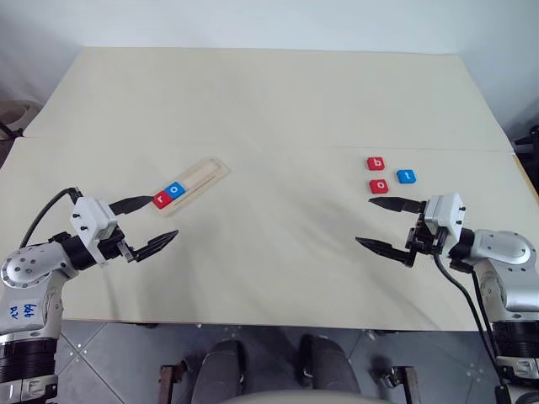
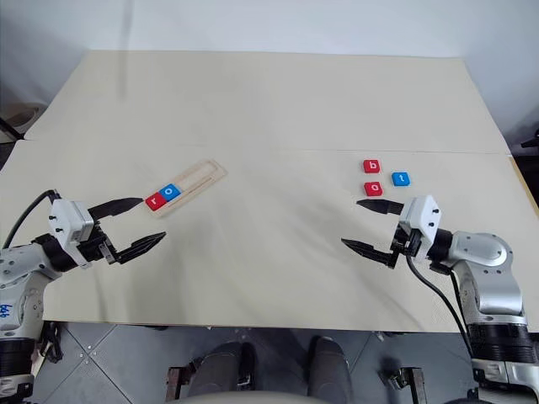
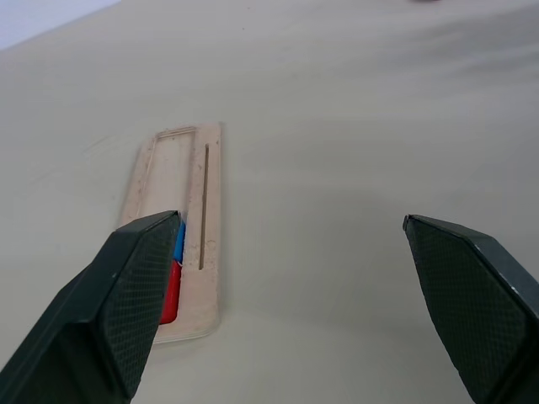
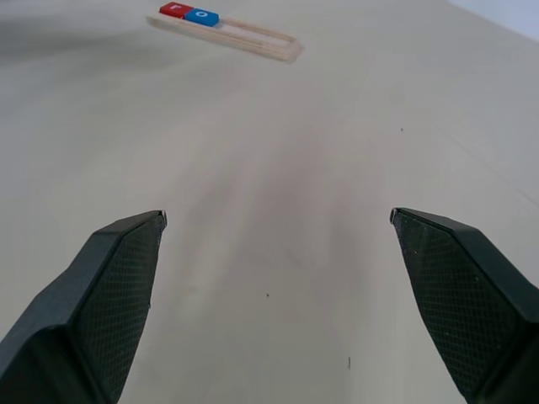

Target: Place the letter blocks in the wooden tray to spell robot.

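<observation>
The wooden tray (image 1: 206, 176) lies at an angle on the left half of the table. A red r block (image 1: 161, 199) and a blue o block (image 1: 175, 190) sit side by side in its near end. Three loose blocks lie on the right half: a red b (image 1: 376, 163), a red o (image 1: 379, 186) and a blue t (image 1: 406, 176). My left gripper (image 1: 164, 218) hovers open just in front of the tray's near end, holding nothing. Just short of the loose blocks, my right gripper (image 1: 363, 220) is open and empty, pointing toward the table's middle.
The pale table (image 1: 269, 109) stretches far behind the blocks, with a seam running across its width. Its front edge (image 1: 269, 321) lies close below both grippers, with grey tiled floor beyond it. A wide bare stretch separates the tray from the loose blocks.
</observation>
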`<state>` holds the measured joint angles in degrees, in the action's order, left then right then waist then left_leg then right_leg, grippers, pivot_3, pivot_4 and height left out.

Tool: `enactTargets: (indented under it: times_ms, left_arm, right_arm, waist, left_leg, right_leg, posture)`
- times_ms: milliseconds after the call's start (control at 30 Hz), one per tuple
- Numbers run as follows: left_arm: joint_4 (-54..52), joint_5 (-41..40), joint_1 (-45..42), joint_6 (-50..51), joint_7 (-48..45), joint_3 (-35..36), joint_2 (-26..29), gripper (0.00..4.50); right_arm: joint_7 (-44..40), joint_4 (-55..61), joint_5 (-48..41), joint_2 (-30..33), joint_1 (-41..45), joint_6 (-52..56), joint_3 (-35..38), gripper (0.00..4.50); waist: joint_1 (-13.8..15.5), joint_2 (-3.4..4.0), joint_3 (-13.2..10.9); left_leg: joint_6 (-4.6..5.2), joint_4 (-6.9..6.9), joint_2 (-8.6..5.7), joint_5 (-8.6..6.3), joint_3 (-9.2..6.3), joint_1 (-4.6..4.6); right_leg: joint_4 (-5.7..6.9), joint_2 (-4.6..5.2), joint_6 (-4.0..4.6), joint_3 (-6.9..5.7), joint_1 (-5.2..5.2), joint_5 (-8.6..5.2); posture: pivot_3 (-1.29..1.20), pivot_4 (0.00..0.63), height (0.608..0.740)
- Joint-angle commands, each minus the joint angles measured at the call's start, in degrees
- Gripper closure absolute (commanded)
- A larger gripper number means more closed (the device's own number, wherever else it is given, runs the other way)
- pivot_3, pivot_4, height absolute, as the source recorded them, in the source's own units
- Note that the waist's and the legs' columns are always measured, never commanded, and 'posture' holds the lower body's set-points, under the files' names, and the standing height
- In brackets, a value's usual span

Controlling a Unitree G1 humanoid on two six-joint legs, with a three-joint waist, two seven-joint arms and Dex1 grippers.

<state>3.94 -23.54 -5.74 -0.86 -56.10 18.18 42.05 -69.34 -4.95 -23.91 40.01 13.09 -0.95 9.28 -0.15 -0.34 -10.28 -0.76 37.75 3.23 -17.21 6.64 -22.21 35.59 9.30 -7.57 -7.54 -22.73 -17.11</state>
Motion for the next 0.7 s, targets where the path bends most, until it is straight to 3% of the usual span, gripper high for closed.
enactTargets:
  times_ms: [33, 400, 600, 700]
  left_arm:
    - [-1.8, -0.3, 1.6, 0.0, 1.0, 1.7, 0.3, 0.0]
    - [-3.9, -2.1, 17.6, -0.2, 12.9, 16.5, -5.9, 0.0]
    - [-4.5, -2.0, 18.5, 0.6, 14.9, 16.4, -7.5, 0.0]
    - [-1.8, -2.8, 14.0, 2.6, 13.2, 14.1, -6.1, 0.0]
  right_arm:
    - [-0.1, 0.9, -0.5, 0.1, 0.8, -0.6, 0.0, 0.03]
    - [0.9, 4.8, -1.6, -9.7, 7.8, 0.4, -8.1, 0.03]
    - [1.0, 4.9, -1.6, -13.4, 11.7, 0.2, -10.3, 0.03]
    - [1.5, 5.8, -1.8, -13.1, 11.6, 1.0, -10.1, 0.03]
  waist:
    - [0.0, 0.0, 0.0]
    - [-1.5, -0.01, 0.0]
    - [-0.7, -0.1, 0.1]
    - [-0.1, -0.11, 0.1]
  left_leg:
    - [0.0, 0.0, 0.0, 0.0, 0.0, 0.0]
    - [-0.21, 0.13, 0.42, -0.16, 0.05, 0.04]
    - [-0.2, 0.33, 0.5, -0.32, 0.06, 0.0]
    - [-0.16, 0.37, 0.5, -0.38, 0.08, 0.0]
  right_leg:
    - [0.0, 0.0, 0.0, 0.0, 0.0, 0.0]
    - [0.02, -0.37, 0.09, 0.09, -0.02, -0.05]
    - [0.03, -0.44, 0.1, 0.13, -0.01, -0.05]
    - [0.03, -0.44, 0.1, 0.16, -0.01, -0.05]
  posture:
    - [0.0, 0.15, 0.74]
    - [0.0, 0.15, 0.74]
    - [0.0, 0.15, 0.74]
    - [0.0, 0.15, 0.74]
